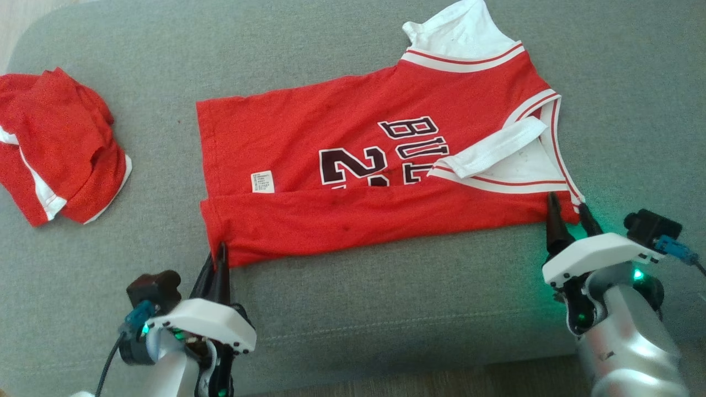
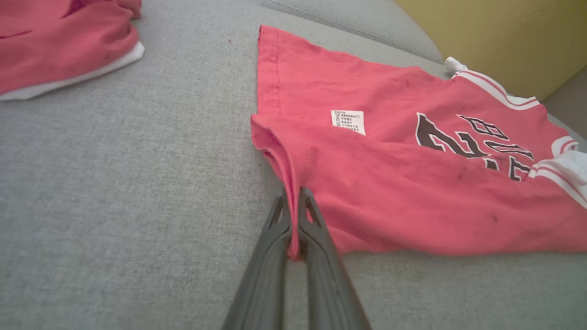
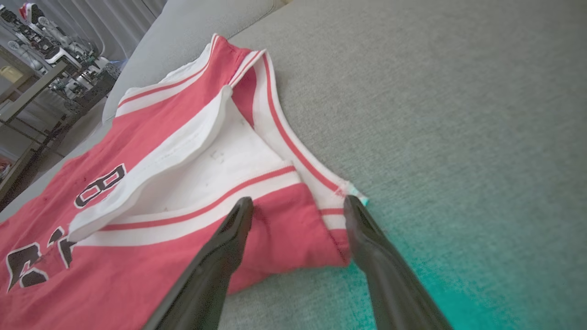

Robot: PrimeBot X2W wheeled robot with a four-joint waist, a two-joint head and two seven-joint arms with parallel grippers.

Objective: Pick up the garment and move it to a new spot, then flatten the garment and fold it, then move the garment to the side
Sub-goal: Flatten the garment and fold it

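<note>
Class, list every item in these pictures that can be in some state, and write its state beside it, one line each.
jersey: spread flat on the sofa, near long edge folded over.
left hand: shut on the jersey's near hem corner.
right hand: open, straddling the jersey's near shoulder corner.
other red garment: crumpled, lying apart from the jersey.

From the head, you are looking steeply down on the grey cushion [image 1: 386, 309] from well above. Your left wrist camera is skimming low along the left claw [image 2: 293, 197] toward a hem corner of the red jersey [image 2: 412, 192]; your right one is crowding its armhole end. All three are sharing that jersey.
</note>
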